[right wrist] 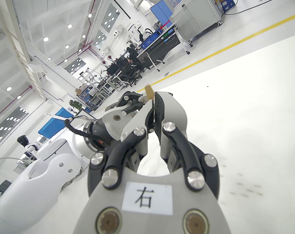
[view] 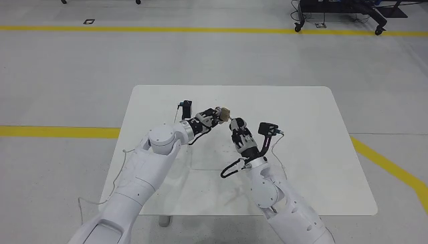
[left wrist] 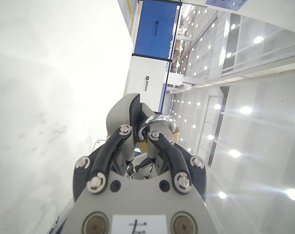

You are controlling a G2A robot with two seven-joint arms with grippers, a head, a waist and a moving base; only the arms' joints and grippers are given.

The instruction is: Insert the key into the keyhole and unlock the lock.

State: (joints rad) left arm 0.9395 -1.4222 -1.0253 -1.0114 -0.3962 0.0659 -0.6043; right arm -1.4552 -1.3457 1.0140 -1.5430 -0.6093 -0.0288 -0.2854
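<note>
Your left gripper (view: 212,116) sits over the middle of the white table (view: 314,150), a bit toward the far side. Its jaws are clamped on a brass padlock (view: 225,114). In the left wrist view the fingers pinch the padlock by its silver shackle (left wrist: 159,119), which loops back around the right-hand finger. The shackle looks closed, with both legs running into the body. The padlock is carried in the grip, not lying on the tabletop.

Your right gripper (view: 235,125) is just beside the padlock, facing the left one nearly tip to tip. Its jaws are closed on the key (right wrist: 152,120), which the right wrist view shows edge-on as a thin metal strip pinched between the pads. The key points out past the fingertips toward the padlock (right wrist: 149,91), and the left gripper (right wrist: 128,102) is right behind it. The key tip meets the brass body or is right at it. You can't tell from these views whether it's in the keyhole, because the keyhole face isn't visible.

Both arms angle in from the robot's side of the table and converge at the padlock.
</note>
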